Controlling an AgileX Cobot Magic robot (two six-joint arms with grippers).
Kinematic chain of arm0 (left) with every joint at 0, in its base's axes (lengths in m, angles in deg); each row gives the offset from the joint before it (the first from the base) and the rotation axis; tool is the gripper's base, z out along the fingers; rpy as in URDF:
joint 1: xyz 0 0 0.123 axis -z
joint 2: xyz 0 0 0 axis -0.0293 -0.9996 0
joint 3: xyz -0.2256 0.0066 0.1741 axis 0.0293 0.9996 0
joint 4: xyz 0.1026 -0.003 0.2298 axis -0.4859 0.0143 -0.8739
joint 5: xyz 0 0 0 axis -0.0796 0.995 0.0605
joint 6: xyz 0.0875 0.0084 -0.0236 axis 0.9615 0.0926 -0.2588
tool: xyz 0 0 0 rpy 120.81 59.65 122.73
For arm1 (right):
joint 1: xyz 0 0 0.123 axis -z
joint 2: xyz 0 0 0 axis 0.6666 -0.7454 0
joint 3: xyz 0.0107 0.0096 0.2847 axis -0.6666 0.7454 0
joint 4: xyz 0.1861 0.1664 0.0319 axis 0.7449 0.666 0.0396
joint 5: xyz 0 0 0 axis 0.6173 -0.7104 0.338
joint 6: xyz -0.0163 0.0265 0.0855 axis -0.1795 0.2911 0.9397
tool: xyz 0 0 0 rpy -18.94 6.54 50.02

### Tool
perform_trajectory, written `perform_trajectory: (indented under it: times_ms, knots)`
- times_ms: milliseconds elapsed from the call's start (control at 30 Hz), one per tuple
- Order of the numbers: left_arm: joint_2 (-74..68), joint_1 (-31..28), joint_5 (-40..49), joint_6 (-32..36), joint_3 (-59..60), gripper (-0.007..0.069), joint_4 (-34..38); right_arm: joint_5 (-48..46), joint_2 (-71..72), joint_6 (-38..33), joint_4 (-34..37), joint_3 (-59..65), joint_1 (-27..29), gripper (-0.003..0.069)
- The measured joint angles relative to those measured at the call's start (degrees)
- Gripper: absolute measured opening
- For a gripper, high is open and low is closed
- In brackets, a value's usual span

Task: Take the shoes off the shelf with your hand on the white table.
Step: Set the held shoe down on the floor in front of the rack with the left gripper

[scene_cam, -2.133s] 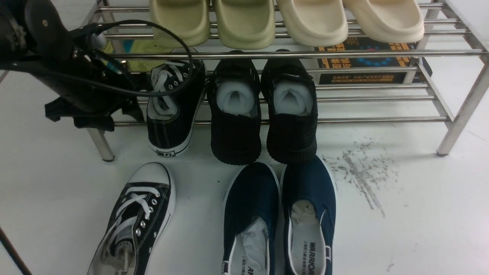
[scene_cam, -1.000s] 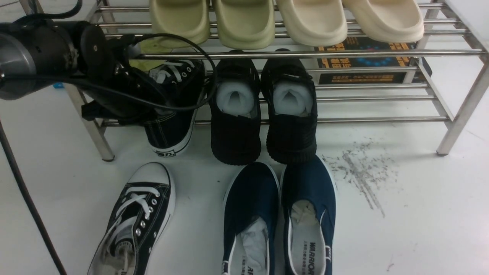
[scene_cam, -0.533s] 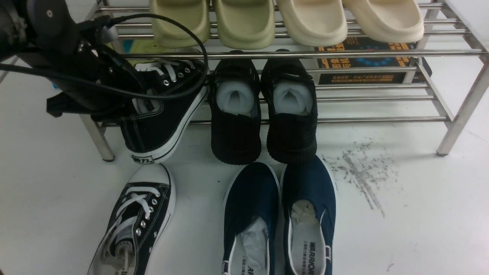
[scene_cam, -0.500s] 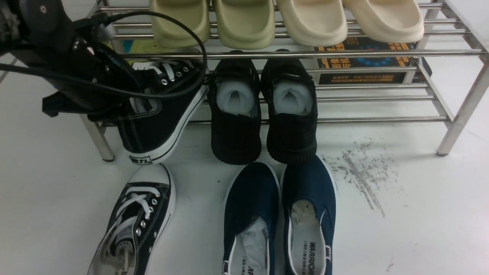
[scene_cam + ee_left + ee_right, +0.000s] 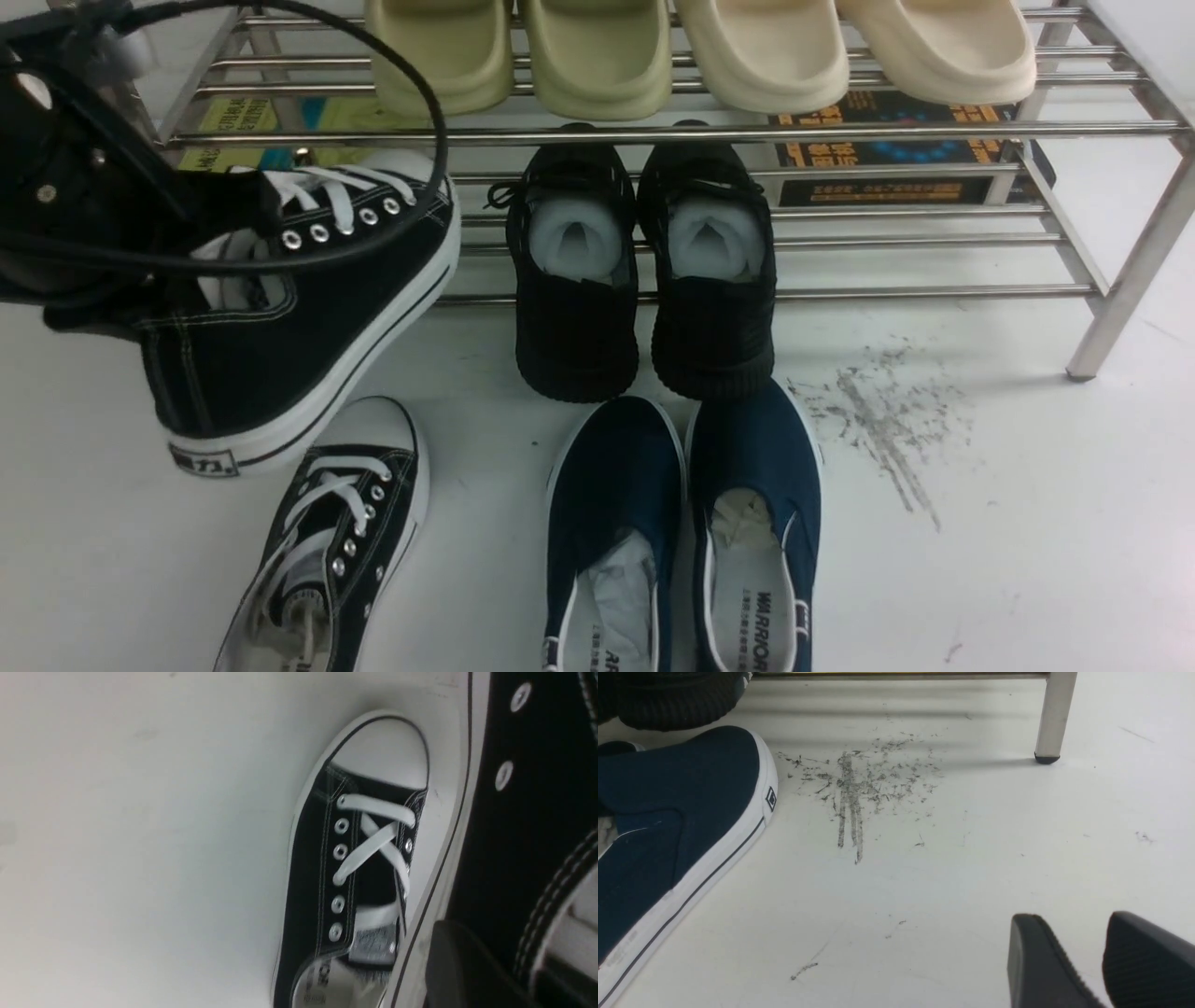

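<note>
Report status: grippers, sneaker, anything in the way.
Left gripper shut on sneaker, held up tilted, heel low, toe toward shelf. Right gripper empty, low over table. Other sneaker lies on table just under the heel; may crowd set-down.

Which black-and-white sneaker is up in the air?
The tilted sneaker held by the left gripper, heel lowest, off the table. Its twin lies flat on the white table.
</note>
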Motion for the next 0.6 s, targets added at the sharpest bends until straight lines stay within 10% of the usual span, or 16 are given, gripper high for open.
perform_trajectory:
  times_ms: [400, 600]
  knots:
    - [13.10, 2.80, 0.05, -7.86, 17.67, 0.0017, 3.50, 0.00, 0.00, 0.00, 0.00, 0.00, 0.00, 0.0239]
    - [12.95, 15.54, -2.10, -19.23, 23.46, 0.0017, -1.49, 0.00, 0.00, 0.00, 0.00, 0.00, 0.00, 0.0239]
